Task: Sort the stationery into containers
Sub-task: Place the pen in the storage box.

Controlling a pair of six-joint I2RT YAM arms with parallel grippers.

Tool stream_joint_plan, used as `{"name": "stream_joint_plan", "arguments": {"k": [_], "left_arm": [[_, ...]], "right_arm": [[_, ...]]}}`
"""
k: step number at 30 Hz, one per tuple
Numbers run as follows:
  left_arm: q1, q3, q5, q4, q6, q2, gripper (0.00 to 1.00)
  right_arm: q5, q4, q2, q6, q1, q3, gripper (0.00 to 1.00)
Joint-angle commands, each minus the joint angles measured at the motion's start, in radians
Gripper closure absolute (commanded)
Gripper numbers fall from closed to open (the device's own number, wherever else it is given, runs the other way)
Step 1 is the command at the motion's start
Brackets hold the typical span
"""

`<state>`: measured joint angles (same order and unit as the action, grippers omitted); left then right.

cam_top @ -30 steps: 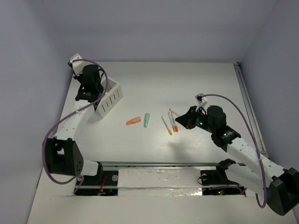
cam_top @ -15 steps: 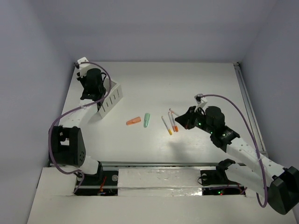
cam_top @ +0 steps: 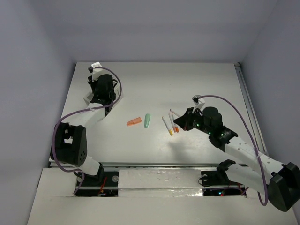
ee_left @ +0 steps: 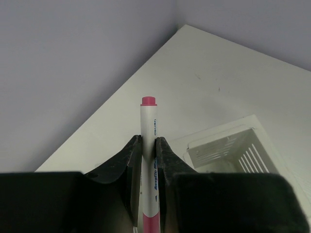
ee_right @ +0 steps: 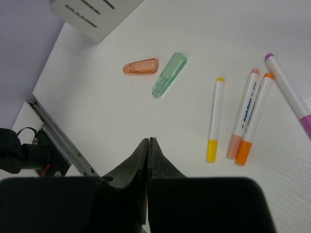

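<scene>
My left gripper [ee_left: 148, 141] is shut on a white pen [ee_left: 148, 121] with magenta ends, which stands up between the fingers. The white slotted box [ee_left: 228, 148] lies just right of it and below. In the top view the left gripper [cam_top: 102, 93] hangs over the box and hides most of it. My right gripper [ee_right: 147, 141] is shut and empty, above bare table. Ahead of it lie an orange stub [ee_right: 141, 66], a mint-green stub [ee_right: 169, 75], a yellow-capped pen [ee_right: 215, 116], two orange-capped pens [ee_right: 252, 116] and a magenta-capped pen [ee_right: 291, 94].
The table's left edge and the grey wall are close behind the left gripper. A metal rail [ee_right: 58, 136] runs along the near edge below the right gripper. The box's corner [ee_right: 92, 14] shows at the right wrist view's top left.
The left wrist has swung right with the pen, and now covers the box in the top view. The right gripper has edged slightly left toward the pens.
</scene>
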<state>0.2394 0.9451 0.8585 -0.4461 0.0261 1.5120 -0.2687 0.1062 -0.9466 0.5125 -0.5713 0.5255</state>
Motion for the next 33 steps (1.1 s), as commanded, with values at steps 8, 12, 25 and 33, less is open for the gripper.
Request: {"name": "stream_joint_plan", "arguments": {"k": [8, 12, 25, 33], "left_arm": [[-0.003, 0.007, 0.079, -0.103, -0.086, 0.034, 1.00], [-0.003, 0.000, 0.093, -0.129, -0.115, 0.062, 1.00], [0.041, -0.034, 0.142, -0.169, -0.127, 0.048, 0.64], [0.182, 0.059, 0.125, -0.015, -0.022, -0.094, 0.66]], "right_arm": [[0.026, 0.056, 0.003, -0.017, -0.019, 0.014, 1.00], [0.028, 0.061, 0.003, -0.016, -0.019, 0.013, 1.00], [0.039, 0.073, -0.008, -0.017, -0.029, 0.008, 1.00], [0.097, 0.003, -0.034, -0.048, -0.029, 0.037, 1.00]]}}
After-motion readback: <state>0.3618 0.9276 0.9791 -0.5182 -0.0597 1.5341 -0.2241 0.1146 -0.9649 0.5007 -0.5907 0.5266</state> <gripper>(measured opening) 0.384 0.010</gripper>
